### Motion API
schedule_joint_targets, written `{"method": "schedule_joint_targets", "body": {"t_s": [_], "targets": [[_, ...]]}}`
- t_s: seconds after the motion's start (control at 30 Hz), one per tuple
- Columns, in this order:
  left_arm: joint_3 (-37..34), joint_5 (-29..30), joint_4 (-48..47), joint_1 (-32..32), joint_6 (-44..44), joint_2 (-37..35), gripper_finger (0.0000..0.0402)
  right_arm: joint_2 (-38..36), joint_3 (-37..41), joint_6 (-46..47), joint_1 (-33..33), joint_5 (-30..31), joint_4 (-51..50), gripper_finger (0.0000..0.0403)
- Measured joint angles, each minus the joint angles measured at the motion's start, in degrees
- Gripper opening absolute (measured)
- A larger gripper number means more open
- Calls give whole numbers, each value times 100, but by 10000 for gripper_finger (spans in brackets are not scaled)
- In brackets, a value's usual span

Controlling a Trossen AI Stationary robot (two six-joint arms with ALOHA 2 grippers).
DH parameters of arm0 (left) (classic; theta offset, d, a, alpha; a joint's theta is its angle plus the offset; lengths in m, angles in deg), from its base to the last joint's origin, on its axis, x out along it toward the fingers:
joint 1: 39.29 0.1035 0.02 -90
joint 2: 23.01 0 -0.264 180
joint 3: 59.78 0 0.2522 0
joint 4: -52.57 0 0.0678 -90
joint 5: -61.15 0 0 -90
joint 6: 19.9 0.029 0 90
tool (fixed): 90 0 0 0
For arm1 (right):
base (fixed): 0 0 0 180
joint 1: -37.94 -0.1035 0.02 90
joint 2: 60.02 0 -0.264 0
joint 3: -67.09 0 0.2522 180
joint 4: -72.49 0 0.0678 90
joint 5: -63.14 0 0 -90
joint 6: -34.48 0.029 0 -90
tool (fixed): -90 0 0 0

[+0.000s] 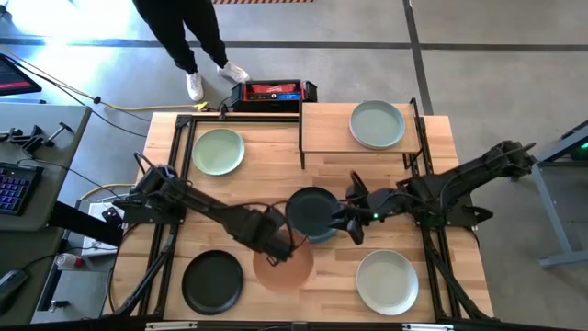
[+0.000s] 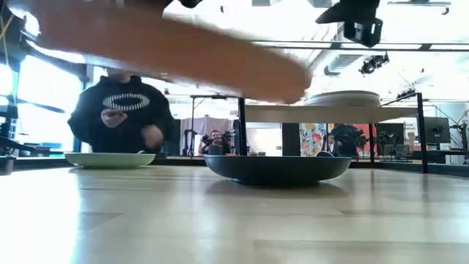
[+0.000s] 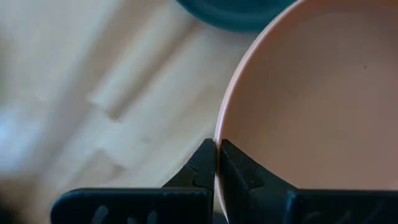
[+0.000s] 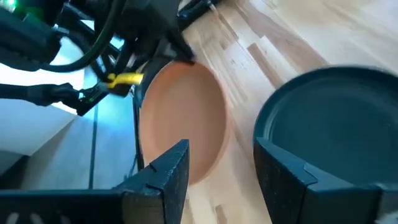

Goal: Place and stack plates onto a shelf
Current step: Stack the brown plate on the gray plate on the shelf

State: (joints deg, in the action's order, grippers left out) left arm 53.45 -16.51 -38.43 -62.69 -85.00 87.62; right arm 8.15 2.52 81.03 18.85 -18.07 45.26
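- Pale wooden planks make up the table [image 1: 276, 175], with a concrete floor beyond, where a person [image 1: 188, 37] stands near a red-and-black box [image 1: 273, 92].
- At the table's far right sits the shelf [image 1: 331, 133], a light-wood panel edged by thin black posts; one grey-green plate [image 1: 377, 123] already rests on it, so that place is taken as a stack base, I judge.
- The left gripper [image 3: 217, 163] has its jaws pressed together on the rim of the terracotta plate [image 3: 323, 99], pinching the thin edge because a flat plate offers no other hold.
- In the low view that plate [image 2: 168, 51] hangs tilted, clear of the table, above and partly over the teal plate [image 1: 312, 213].
- The teal plate lies flat at mid-table, below the right gripper [image 4: 221, 165], whose jaws stand apart with nothing between them; both fingers are well above the teal rim.
- My reading: the right arm is ready to take a rim, or has just let one go.
- All plates look matte, round and shallow, with low raised rims that should nest well.
- A pale green plate [image 1: 218, 152] waits far left, a black plate [image 1: 212, 280] near left, an off-white plate [image 1: 387, 281] near right, all well apart from the shelf.
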Motion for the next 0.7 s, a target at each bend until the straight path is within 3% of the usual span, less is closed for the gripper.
{"method": "schedule_joint_targets", "body": {"t_s": [0.23,0.7], "targets": [[538,580,-875,417,309,2,0,-1,-2,-469,258,-10,-3,161],[1056,1547,-844,957,1121,2,0,3,-9,-662,907,494,-593,161]]}}
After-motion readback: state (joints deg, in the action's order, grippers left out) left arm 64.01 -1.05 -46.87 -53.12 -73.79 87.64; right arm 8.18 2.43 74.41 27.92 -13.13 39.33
